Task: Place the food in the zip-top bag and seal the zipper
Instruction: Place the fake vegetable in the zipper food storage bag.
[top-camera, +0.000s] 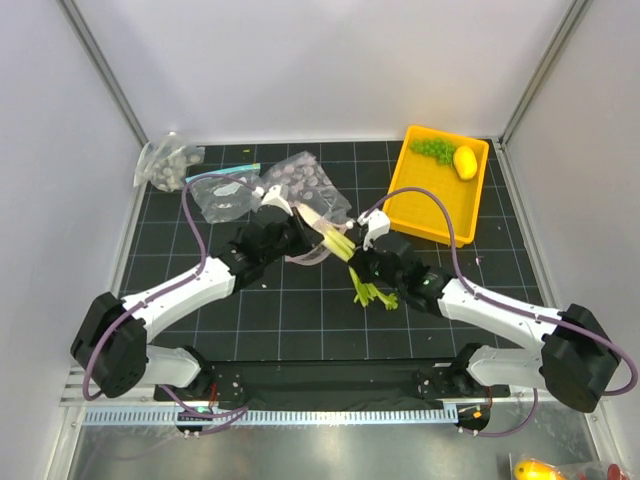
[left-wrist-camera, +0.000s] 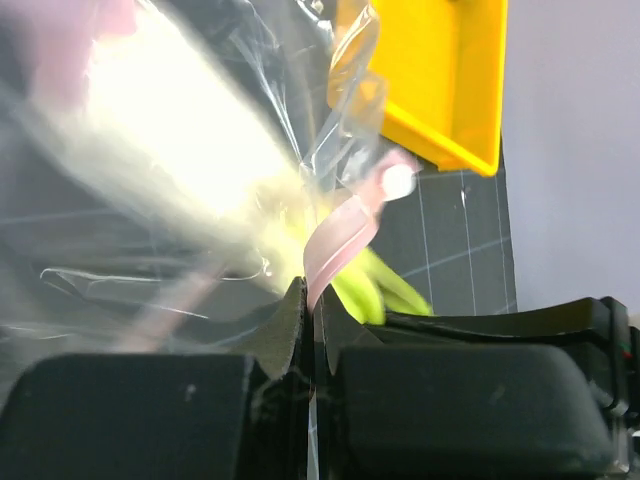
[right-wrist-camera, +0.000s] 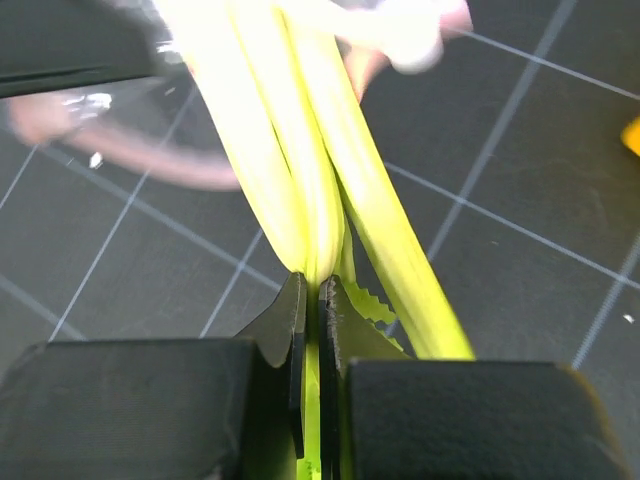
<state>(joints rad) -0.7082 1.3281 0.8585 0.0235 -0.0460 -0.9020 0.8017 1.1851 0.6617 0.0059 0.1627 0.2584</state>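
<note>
Clear dotted plastic forms the zip-top bag (top-camera: 305, 183), which is located at the centre of the black gridded table (top-camera: 300, 320) with its mouth turned toward the arms; the pink-red zipper (left-wrist-camera: 340, 238) is curled into a loop at that mouth. The left gripper (left-wrist-camera: 310, 298) is clamped on the bag's edge; the zipper strip and the film are pinched between jaws that nearly touch. The leek (right-wrist-camera: 300, 150) is held diagonally above the table; its white end is seen through the film in the left wrist view, inside the bag mouth, while its green leaves are spread outside the bag. The right gripper (right-wrist-camera: 312, 290) is closed tight on the green leaves, and the stalk is held between the jaws with no visible gap. The lemon (top-camera: 465, 161) and the grapes (top-camera: 432, 150) are contained in the yellow tray (top-camera: 425, 175) at the right rear, touching each other and well apart from the bag. A clear bag with a light-blue strip (top-camera: 225, 195) is placed just left of the zip-top bag; a bunched dotted bag (top-camera: 165, 165) is found at the left rear corner.
</note>
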